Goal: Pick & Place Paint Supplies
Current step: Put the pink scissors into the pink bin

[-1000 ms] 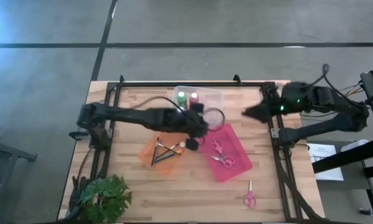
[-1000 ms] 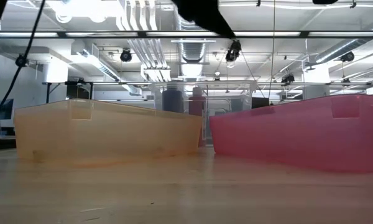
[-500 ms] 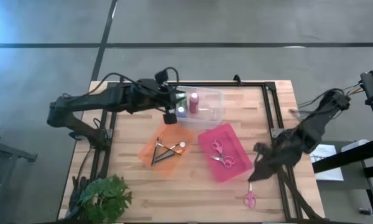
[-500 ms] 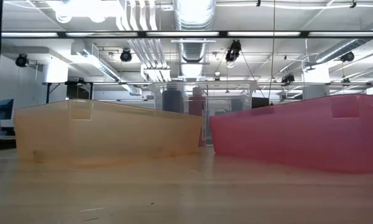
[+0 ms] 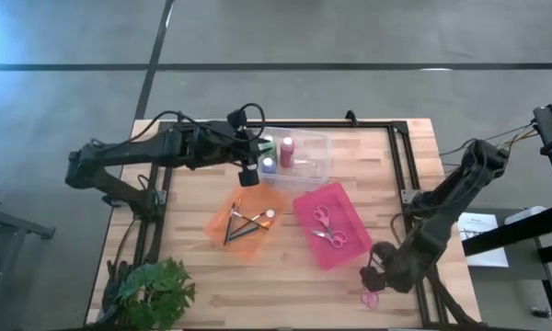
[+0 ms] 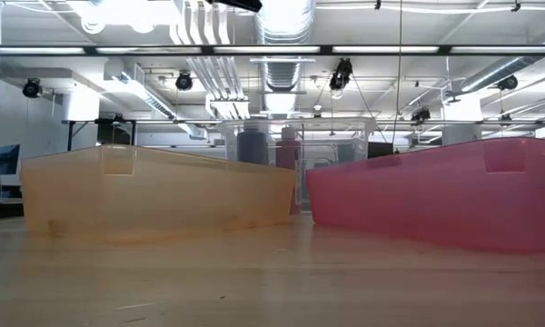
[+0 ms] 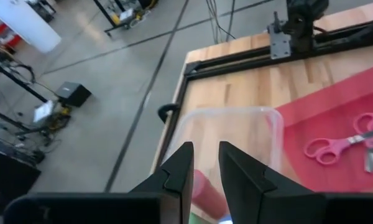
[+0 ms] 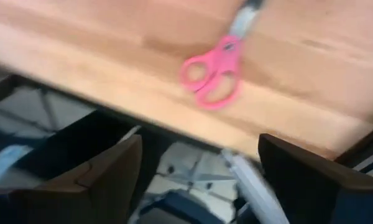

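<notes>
Wooden counter (image 5: 193, 225) seen from above, carrying three bins: clear bin (image 5: 317, 156) at the far edge, orange bin (image 5: 223, 223) and pink bin (image 5: 345, 230) nearer. Inside the clear bin, green bottle (image 5: 269, 147), pink-red bottle (image 5: 286, 151) and blue bottle (image 5: 269, 165), all upright. Dark-handled paintbrushes (image 5: 241, 223) lying crossed in the orange bin. Two pairs of scissors (image 5: 324, 225) in the pink bin; loose pink scissors (image 5: 369, 296) on the counter's near right part. Left tool (image 5: 248, 173) over the clear bin's left edge beside the bottles, narrow, holding nothing. Right tool (image 5: 375, 276) low over the loose scissors, spread wide, empty.

Level with the counter: orange bin at left, pink bin at right, clear bin behind and between them with two bottles showing through.

Past the left wrist: fingers (image 7: 179, 171) close together above the clear bin, pink-red bottle just beneath.

Past the right wrist: wide-set fingers (image 8: 112, 171), loose pink scissors beyond them, near the counter's edge.
</notes>
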Tool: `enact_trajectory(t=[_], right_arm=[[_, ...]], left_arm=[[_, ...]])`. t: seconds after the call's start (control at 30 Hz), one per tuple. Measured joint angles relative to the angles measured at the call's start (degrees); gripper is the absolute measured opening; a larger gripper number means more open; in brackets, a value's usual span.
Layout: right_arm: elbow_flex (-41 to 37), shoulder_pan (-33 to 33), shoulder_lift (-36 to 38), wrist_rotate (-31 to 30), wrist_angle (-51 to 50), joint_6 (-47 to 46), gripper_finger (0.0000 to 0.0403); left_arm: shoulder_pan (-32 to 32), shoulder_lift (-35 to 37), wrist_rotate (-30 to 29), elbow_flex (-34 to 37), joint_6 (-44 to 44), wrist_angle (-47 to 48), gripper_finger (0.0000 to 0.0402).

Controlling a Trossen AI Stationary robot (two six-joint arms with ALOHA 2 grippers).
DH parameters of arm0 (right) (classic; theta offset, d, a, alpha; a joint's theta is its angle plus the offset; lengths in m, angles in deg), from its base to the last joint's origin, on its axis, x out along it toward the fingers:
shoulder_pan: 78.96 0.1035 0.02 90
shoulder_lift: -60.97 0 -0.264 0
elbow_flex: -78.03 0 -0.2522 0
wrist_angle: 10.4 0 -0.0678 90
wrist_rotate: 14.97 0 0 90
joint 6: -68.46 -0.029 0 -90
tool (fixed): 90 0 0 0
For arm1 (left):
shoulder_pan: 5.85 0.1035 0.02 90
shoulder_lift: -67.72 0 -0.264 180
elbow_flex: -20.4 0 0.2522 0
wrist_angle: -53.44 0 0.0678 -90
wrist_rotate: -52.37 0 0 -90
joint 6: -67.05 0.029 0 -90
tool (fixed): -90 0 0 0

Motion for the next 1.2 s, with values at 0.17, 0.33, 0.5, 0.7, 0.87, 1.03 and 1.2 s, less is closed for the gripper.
enact_trajectory(t=[0.17, 0.33, 0.5, 0.7, 0.87, 1.03, 1.2], right_arm=[[-0.5, 0.0, -4.1, 2.7, -0.1, 1.0, 0.0266], [-0.5, 0.0, -8.0, 4.5, 0.0, 1.7, 0.0205], [-0.5, 0.0, -13.0, 8.1, 0.3, 5.0, 0.0179], [-0.6, -0.6, -16.9, 8.9, 2.5, 6.2, 0.0177], [-0.6, -0.5, -18.9, 8.8, 6.3, 6.0, 0.0176], [-0.4, -0.5, -21.8, 8.9, 9.1, 6.0, 0.0176], [-0.2, -0.5, -22.7, 9.0, 9.7, 6.3, 0.0175]], left_arm=[[0.0, 0.0, 1.9, 0.8, -2.4, -0.3, 0.0083], [-0.1, 0.0, 2.1, 0.8, -2.9, -0.5, 0.0083], [-0.2, 0.0, 2.1, 0.8, -3.8, -0.5, 0.0083], [-0.2, 0.0, 2.1, 0.8, -3.9, -0.7, 0.0083], [-0.2, 0.0, 2.1, 0.8, -3.8, -0.7, 0.0083], [-0.2, 0.0, 2.1, 0.8, -4.0, -0.8, 0.0083], [-0.2, 0.0, 2.2, 0.8, -4.0, -0.9, 0.0083]])
